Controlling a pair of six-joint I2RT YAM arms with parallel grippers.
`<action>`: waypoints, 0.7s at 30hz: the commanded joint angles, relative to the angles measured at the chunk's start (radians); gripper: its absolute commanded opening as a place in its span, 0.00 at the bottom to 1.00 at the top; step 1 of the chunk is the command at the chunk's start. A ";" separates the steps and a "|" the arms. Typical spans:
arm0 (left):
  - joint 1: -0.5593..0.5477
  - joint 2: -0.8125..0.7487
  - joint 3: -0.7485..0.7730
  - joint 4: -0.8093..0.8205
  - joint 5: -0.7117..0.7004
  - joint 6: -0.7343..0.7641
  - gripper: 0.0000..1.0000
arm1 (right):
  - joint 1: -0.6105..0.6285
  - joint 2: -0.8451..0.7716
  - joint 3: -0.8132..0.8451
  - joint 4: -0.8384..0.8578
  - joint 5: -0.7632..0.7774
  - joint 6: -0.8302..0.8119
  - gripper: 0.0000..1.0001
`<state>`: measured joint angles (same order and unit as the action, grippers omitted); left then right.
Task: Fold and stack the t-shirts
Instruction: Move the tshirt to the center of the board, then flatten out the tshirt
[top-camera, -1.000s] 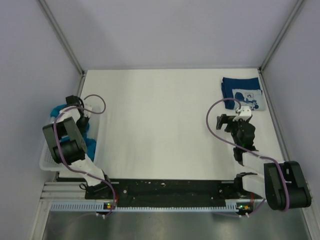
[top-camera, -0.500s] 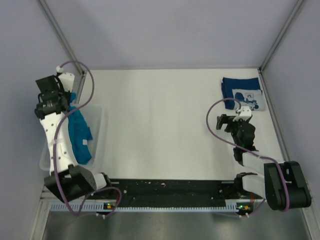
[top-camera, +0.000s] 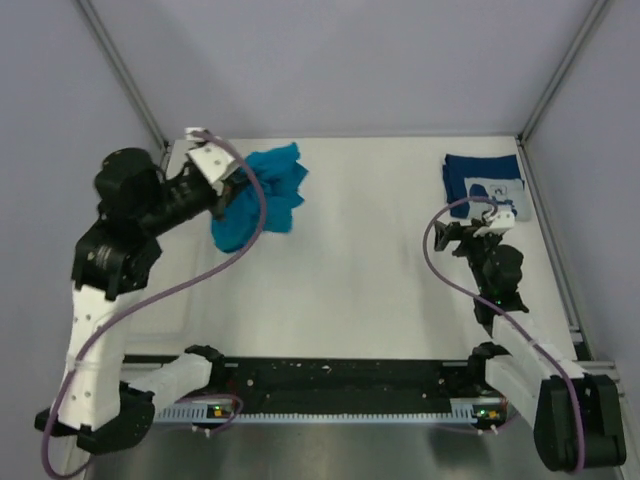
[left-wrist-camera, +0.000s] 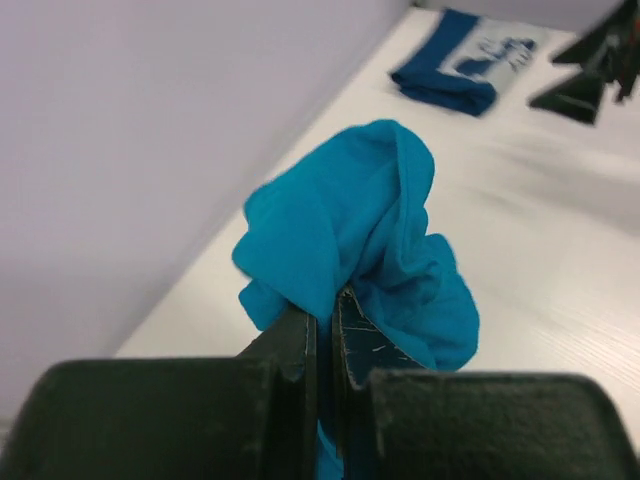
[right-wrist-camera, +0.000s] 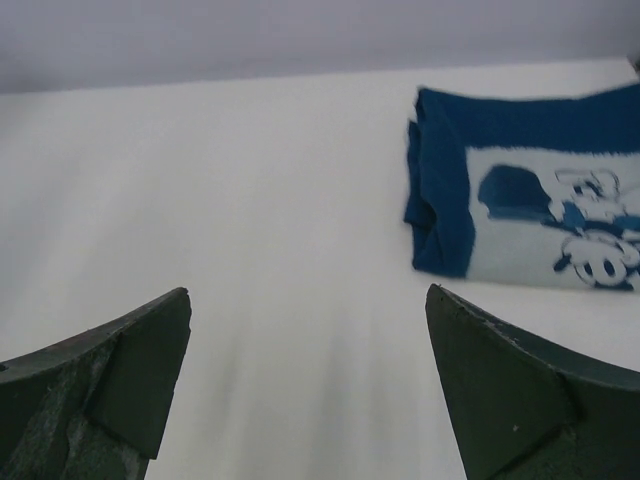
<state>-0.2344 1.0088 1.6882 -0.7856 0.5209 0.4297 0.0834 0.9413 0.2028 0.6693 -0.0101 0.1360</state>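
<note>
White table with pale grey walls behind it. In the upper left of the top view the left gripper is pinched tight on a bunched teal t-shirt, which hangs from its fingers over the table's far left part. A folded navy t-shirt with a pale print lies flat in the upper right corner. The right gripper is spread wide and empty, near that shirt.

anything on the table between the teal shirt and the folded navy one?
Nothing. In the top view the stretch of table between the teal shirt and the navy shirt is bare white surface; the left wrist view agrees.
</note>
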 joint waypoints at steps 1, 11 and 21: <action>-0.210 0.186 -0.129 0.034 -0.119 -0.060 0.00 | 0.015 -0.134 0.176 -0.112 -0.325 0.057 0.98; -0.315 0.746 0.052 0.014 -0.313 -0.080 0.64 | 0.088 -0.092 0.449 -0.555 -0.591 0.146 0.80; 0.006 0.616 -0.074 0.085 -0.111 -0.128 0.81 | 0.671 0.129 0.451 -0.734 -0.276 -0.129 0.75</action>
<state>-0.2996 1.7935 1.6882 -0.7448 0.3649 0.3115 0.5446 0.9672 0.6418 -0.0067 -0.4210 0.1665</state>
